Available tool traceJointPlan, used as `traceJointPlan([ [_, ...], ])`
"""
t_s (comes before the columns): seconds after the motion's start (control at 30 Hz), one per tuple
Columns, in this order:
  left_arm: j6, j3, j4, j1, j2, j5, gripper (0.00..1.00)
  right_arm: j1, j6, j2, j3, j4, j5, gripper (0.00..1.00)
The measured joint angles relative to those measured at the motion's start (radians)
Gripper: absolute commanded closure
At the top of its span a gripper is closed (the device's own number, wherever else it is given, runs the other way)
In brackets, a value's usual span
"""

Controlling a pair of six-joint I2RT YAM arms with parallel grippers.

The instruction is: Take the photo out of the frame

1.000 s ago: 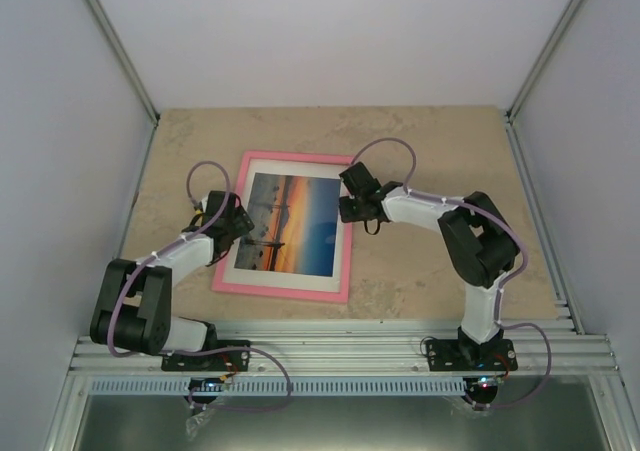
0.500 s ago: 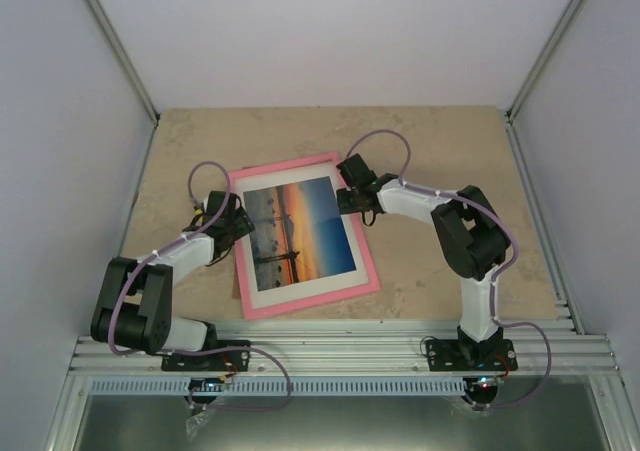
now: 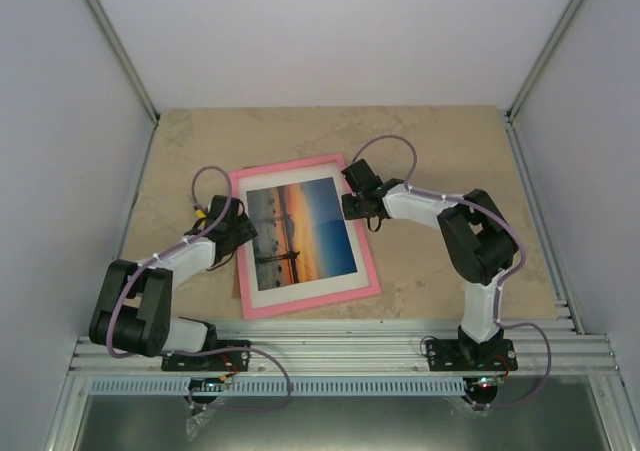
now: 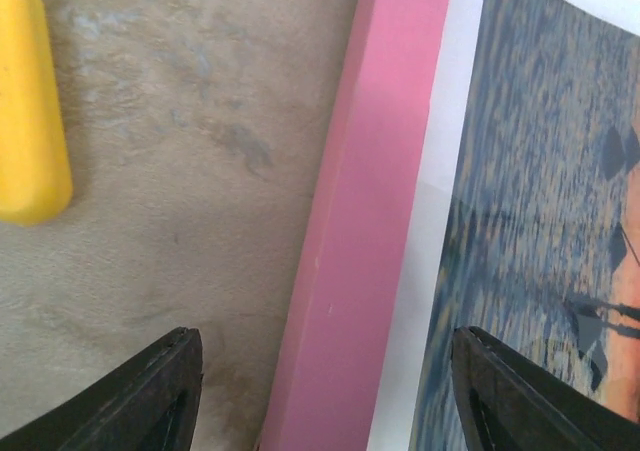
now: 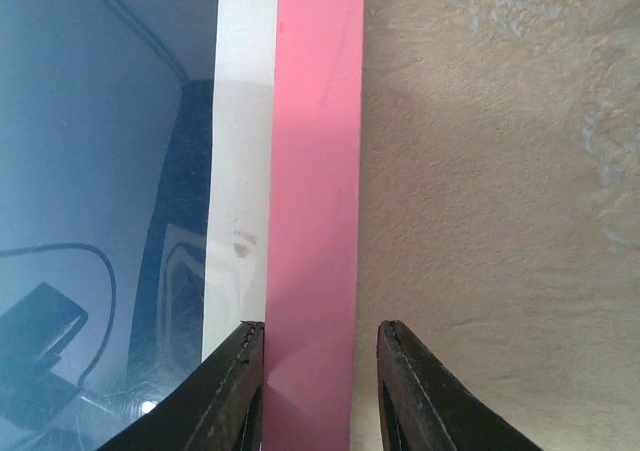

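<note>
The pink frame [image 3: 305, 302] lies flat and tilted on the beige table, with the sunset photo [image 3: 300, 233] inside a white mat. My left gripper [image 3: 237, 233] is at the frame's left rail. In the left wrist view it is open [image 4: 322, 371], its fingers wide apart on either side of the pink rail [image 4: 370, 221] with the photo [image 4: 540, 171] to the right. My right gripper [image 3: 350, 206] is at the upper right rail. In the right wrist view it [image 5: 320, 333] straddles the pink rail [image 5: 315, 171] closely, with a small gap on the table side.
Grey enclosure walls stand left, right and behind the table [image 3: 440, 141]. An aluminium rail [image 3: 340, 353] with both arm bases runs along the near edge. A yellow piece [image 4: 30, 101] shows at the left wrist view's upper left.
The frame has turned counterclockwise on the table and its lower end has slid right. The right gripper's jaws narrowed on the rail and are still closing. The left jaws narrowed slightly.
</note>
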Motion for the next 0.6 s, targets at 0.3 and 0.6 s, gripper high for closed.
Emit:
traceJointPlan([
  [0.3, -0.021, 0.0, -0.023, -0.024, 0.0, -0.01, 0.57, 0.006, 0.019, -0.013, -0.026, 0.008, -0.003, 0.82],
  [0.6, 0.004, 0.025, -0.058, -0.03, 0.005, -0.029, 0.8, 0.015, 0.043, -0.013, -0.026, 0.013, -0.002, 0.92],
])
